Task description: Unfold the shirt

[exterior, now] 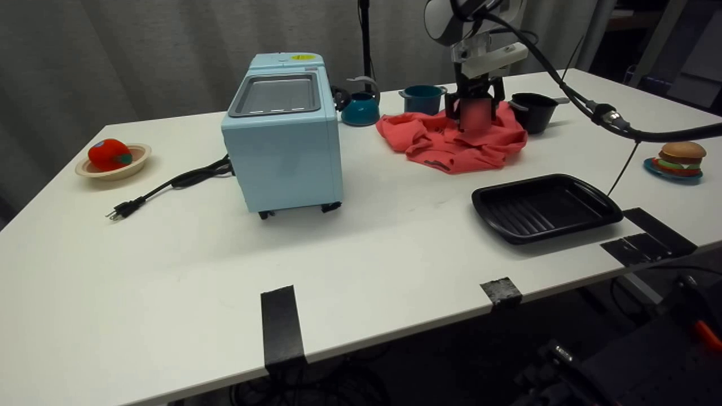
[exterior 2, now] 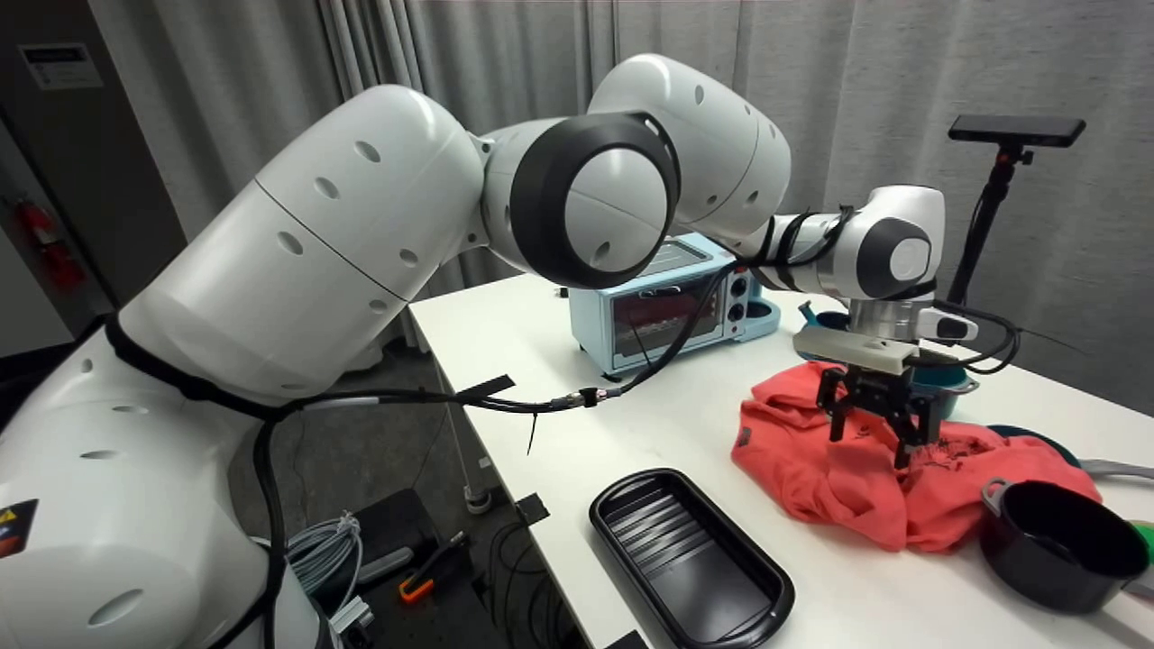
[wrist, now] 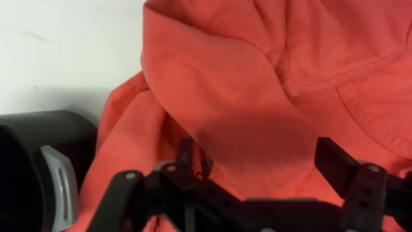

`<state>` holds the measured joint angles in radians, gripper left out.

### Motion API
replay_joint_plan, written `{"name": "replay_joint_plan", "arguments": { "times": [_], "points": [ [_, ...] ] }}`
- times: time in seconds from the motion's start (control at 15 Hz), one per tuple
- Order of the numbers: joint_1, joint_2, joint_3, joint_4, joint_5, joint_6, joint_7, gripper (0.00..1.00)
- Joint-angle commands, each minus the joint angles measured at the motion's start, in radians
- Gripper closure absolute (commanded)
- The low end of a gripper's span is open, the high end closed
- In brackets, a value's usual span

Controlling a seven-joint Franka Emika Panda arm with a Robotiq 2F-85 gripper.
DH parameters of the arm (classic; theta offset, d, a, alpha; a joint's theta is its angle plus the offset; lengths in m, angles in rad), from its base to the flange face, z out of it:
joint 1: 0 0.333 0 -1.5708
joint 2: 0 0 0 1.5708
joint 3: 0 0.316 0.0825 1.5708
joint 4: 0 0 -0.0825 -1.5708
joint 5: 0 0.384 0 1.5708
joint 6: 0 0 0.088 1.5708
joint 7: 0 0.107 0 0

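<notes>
Far left on the white counter (exterior: 186,265): toy tomato (exterior: 109,154) lying in a beige bowl (exterior: 132,168). Next, black power cord (exterior: 194,177) flat on the surface, plug (exterior: 127,208) at its left end, other end at the light-blue toaster oven (exterior: 285,163), gray tray (exterior: 277,95) on top. Just right of that, toward the back: teal kettle (exterior: 361,111). Then teal pot (exterior: 422,102), upright. Red shirt (exterior: 431,145) just in front of it, right of center, bunched in a loose heap, folds and seams showing; dark print (exterior 2: 947,452) on it in an exterior view. Hand (wrist: 253,143) over the shirt, pointing down, fingers (wrist: 334,166) spread wide apart, a cloth fold visible in the gap in the wrist view; can't tell whether the tips touch cloth. Black pot (exterior: 533,115) right of the shirt, upright, gray handle (wrist: 59,188); just beside the cloth or touching, can't tell which. Nearer the front edge, apart from the shirt: black baking pan (exterior: 550,208), ridges on its left half. Black tape (exterior: 657,228) right of the pan, at the edge. Far right: toy hamburger (exterior: 681,158) on a teal plate (exterior: 651,166).
</notes>
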<state>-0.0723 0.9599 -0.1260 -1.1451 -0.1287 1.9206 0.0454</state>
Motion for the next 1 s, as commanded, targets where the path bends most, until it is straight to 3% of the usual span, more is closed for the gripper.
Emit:
{"name": "replay_joint_plan", "arguments": {
  "times": [0.0, 0.53, 0.93],
  "points": [
    [-0.018, 0.002, 0.016, -0.017, 0.001, -0.002, -0.047, 0.35],
    [-0.013, -0.017, 0.036, -0.042, 0.005, 0.02, -0.087, 0.98],
    [-0.016, -0.115, 0.127, -0.095, 0.071, 0.079, -0.182, 0.99]
  ]
}}
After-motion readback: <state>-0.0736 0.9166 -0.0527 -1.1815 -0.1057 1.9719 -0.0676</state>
